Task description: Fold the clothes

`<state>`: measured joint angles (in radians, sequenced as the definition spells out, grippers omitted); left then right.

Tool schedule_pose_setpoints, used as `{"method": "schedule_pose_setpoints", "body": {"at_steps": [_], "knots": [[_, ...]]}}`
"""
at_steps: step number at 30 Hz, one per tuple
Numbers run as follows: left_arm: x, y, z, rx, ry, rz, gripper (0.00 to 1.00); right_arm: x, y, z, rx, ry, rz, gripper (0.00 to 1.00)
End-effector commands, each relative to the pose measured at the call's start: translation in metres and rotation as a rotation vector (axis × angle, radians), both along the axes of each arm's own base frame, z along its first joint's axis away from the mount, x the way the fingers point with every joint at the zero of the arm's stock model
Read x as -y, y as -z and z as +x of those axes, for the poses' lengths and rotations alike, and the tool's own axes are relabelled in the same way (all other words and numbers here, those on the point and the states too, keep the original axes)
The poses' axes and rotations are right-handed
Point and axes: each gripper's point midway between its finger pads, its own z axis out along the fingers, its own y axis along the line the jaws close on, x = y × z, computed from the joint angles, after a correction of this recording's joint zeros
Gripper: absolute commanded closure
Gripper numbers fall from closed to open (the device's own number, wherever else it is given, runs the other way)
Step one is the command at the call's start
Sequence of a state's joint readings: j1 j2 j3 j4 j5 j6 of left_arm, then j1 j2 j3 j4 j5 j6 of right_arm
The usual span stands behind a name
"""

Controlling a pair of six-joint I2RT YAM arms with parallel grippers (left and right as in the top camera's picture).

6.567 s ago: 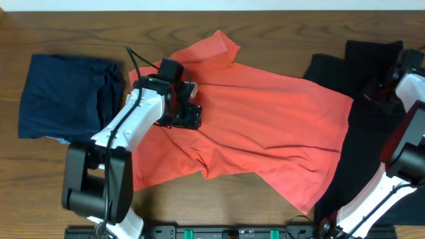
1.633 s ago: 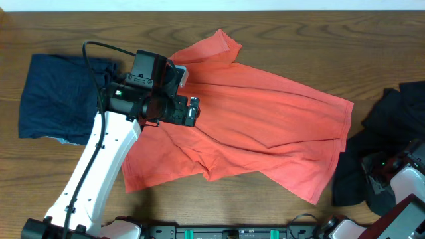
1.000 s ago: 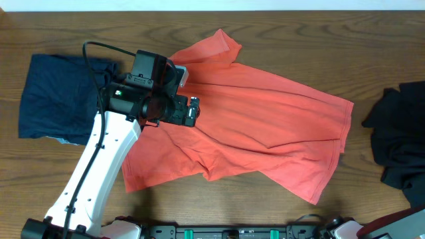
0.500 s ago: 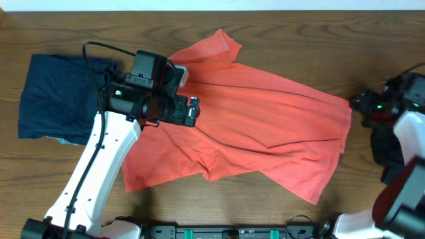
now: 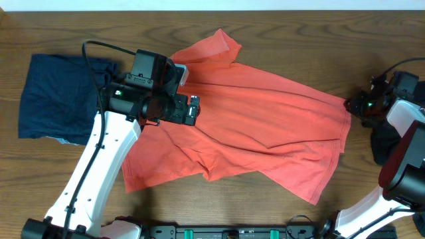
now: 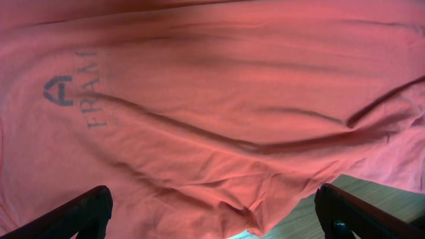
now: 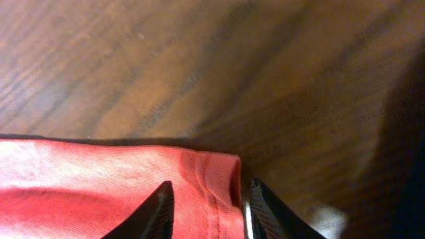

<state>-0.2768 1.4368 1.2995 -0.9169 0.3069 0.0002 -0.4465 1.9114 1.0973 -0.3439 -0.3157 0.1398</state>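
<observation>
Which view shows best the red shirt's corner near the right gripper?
The right wrist view: the shirt corner is large there, its stitched hem clear, between the fingertips of the open right gripper. The overhead view shows it only small, beside that gripper. The left wrist view shows other parts of the red shirt, not this corner.

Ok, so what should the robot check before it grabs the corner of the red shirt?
1. Right gripper open, fingers straddling the corner of the red-orange cotton T-shirt: ok.
2. Corner hem lying flat on the brown wooden table: ok.
3. Left gripper open over the shirt, holding nothing: ok.
4. Shirt smoothed out: not ok, it is creased and bunched along its near edge.
5. Crumpled black cloth apart from the shirt corner: ok.
</observation>
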Motion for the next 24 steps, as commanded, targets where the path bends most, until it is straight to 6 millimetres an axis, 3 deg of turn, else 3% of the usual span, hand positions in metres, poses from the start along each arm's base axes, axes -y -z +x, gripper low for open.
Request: {"method": "schedule_pose_setpoints", "body": {"at_steps": [1,5,8,11,13,16,17,19,24], "knots": [[-0.002,-0.006,0.003,0.023,-0.006,0.006,0.02,-0.001,-0.002,0.009,0.026,-0.01,0.01,0.73],[-0.002,-0.006,0.003,0.023,-0.006,0.006,0.02,0.004,-0.008,0.019,0.073,0.01,-0.001,0.99],[-0.002,-0.007,0.004,0.029,-0.006,0.005,0.02,0.012,-0.022,0.039,0.168,0.073,0.01,0.99],[-0.002,-0.007,0.005,0.029,-0.006,0.004,0.02,0.021,-0.069,0.082,0.421,0.121,0.088,0.99],[-0.002,-0.007,0.005,0.029,-0.006,0.005,0.02,0.029,-0.115,0.106,0.602,0.147,0.15,0.99],[-0.002,-0.008,0.006,0.036,-0.006,0.003,0.02,0.046,-0.178,0.13,0.8,0.17,0.146,0.99],[-0.001,-0.008,0.007,0.04,-0.006,0.002,0.02,0.051,-0.19,0.134,0.823,0.173,0.128,0.98],[-0.001,-0.009,0.008,0.047,-0.006,-0.001,0.02,0.056,-0.204,0.14,0.839,0.161,0.079,0.49],[-0.001,-0.009,0.008,0.045,-0.006,0.001,0.02,0.061,-0.197,0.131,0.734,0.085,0.062,0.32]]}}
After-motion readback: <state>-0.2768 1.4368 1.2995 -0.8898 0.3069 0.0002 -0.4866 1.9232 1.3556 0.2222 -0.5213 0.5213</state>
